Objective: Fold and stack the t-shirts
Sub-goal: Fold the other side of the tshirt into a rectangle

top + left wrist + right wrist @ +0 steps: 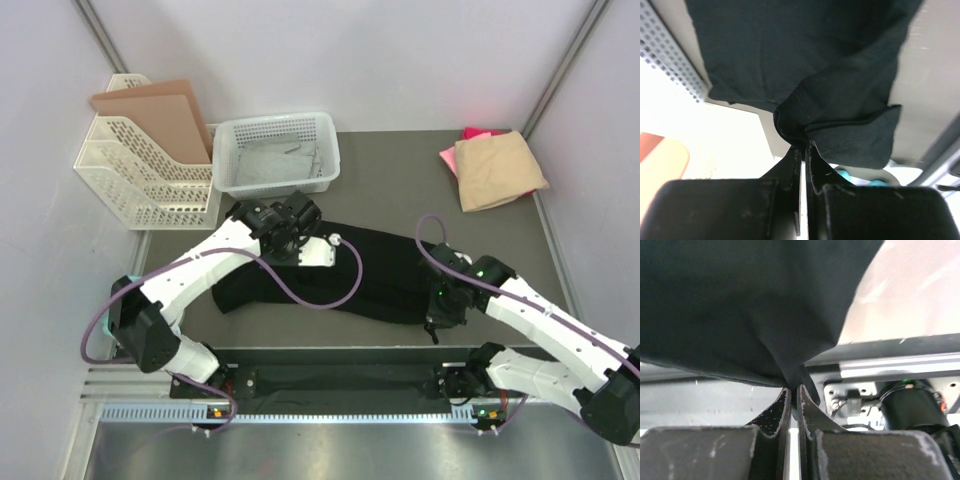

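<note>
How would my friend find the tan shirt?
Start at the far right corner of the table. Two folded shirts are stacked there, and the tan shirt lies on top of the pink shirt. It is light brown, unlike the black shirt in the middle.

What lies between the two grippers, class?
The black shirt, pinched by the left gripper and right gripper, spans that gap, seen in the top view.
</note>
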Robot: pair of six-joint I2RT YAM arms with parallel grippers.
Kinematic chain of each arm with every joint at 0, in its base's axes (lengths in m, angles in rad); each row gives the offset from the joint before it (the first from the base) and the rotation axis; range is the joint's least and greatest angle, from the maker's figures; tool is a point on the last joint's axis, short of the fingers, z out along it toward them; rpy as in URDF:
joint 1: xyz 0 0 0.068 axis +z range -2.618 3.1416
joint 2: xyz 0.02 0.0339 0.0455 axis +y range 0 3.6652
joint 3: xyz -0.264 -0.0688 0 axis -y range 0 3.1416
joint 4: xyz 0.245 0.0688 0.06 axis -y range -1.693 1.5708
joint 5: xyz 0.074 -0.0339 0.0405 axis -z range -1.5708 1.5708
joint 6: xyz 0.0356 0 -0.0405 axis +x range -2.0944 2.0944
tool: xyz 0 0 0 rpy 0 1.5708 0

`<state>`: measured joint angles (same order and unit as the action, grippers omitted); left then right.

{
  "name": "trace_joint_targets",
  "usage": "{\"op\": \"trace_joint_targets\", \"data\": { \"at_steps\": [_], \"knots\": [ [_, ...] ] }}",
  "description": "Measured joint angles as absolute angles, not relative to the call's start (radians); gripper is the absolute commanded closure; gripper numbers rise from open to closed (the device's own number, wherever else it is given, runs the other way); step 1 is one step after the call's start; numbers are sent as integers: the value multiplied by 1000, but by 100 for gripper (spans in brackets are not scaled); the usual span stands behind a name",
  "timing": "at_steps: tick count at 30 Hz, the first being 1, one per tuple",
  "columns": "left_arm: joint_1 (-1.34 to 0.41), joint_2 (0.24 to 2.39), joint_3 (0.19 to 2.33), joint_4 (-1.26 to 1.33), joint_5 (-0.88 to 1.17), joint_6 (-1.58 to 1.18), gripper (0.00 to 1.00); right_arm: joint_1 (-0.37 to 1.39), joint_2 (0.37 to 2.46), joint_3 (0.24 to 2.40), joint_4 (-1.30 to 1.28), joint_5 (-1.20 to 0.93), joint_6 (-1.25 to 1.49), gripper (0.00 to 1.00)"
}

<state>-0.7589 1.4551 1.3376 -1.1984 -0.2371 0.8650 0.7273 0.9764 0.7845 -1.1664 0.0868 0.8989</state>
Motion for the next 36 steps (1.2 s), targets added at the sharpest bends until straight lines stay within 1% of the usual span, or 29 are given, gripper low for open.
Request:
{"op": "trace_joint_targets", "data": {
  "at_steps": [7,12,20,23,24,26,27,29,30,32,33,34,36],
  "knots": [
    [-713,1543,1380,-1119,-252,940,100,587,1006,809,-1135,130,825,100],
    [-693,1615,1406,-1063,-259,991,100,507,1078,809,-1072,126,763,100],
    [-648,1765,1481,-996,-279,1059,100,471,1183,808,-995,110,705,100],
    [-637,1837,1542,-993,-280,1073,100,450,1201,823,-990,111,688,100],
    [-636,1853,1557,-991,-280,1075,100,443,1208,833,-987,112,680,98],
    [-633,1877,1579,-976,-282,1079,100,433,1227,849,-983,116,669,92],
    [-633,1883,1584,-971,-282,1081,100,428,1237,855,-979,118,664,84],
    [-632,1888,1588,-969,-283,1084,100,424,1254,861,-970,130,655,80],
    [-632,1891,1589,-967,-282,1084,100,422,1264,867,-970,136,653,70],
    [-631,1892,1589,-965,-282,1084,100,418,1288,883,-965,146,645,57],
    [-631,1893,1589,-964,-282,1084,100,414,1301,893,-963,152,639,43],
    [-630,1894,1589,-962,-282,1084,100,410,1313,903,-964,159,634,38],
    [-628,1896,1589,-958,-282,1082,100,397,1339,934,-964,177,623,34]
  ]
}}
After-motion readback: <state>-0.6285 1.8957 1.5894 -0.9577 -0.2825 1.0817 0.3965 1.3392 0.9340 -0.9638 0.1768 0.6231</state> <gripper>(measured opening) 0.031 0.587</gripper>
